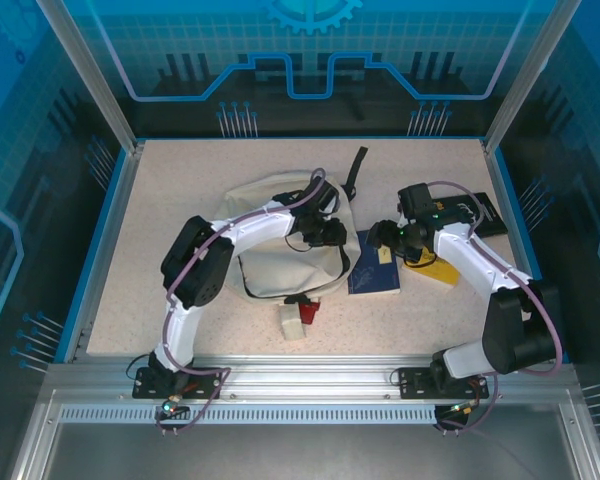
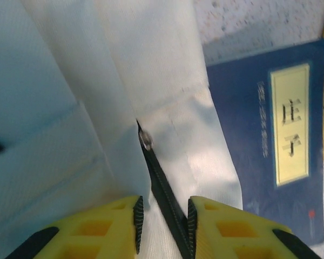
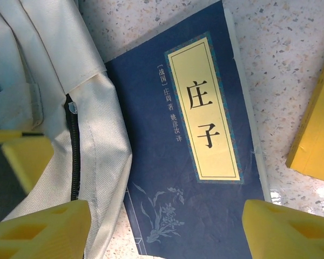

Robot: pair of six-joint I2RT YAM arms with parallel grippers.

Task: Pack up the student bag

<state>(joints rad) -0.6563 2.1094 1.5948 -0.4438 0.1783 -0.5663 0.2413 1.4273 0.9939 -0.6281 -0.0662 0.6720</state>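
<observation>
1. Starting nearest the arm bases: a small white block (image 1: 292,327) and a red piece (image 1: 308,312) are attached to the near end of the student bag (image 1: 280,265).
2. The student bag lies flat mid-table, a little left of centre, with the left arm reaching across it.
3. The left gripper (image 2: 163,204) is at the bag's right edge, jaws narrow, straddling the black zipper (image 2: 154,164) just behind the pull (image 2: 146,141). One pad touches the tape and a sliver of gap shows on the other side, so I can't tell if it is clenched. It is likely placed there to work the zip or pin the fabric.
4. The right gripper (image 3: 164,216) hangs over the blue book (image 3: 156,178), jaws spread wide and holding nothing. It is probably lined up to take the book next.
5. In the way: the zip looks shut at this end, the bag fabric overlaps the book's left edge, and the two grippers are crowded close together.
6. Farther out: a yellow box (image 1: 438,272) sits just right of the book. A flat black item (image 1: 483,212) lies beyond it near the right edge, and the black strap (image 1: 357,165) trails toward the far side.
</observation>
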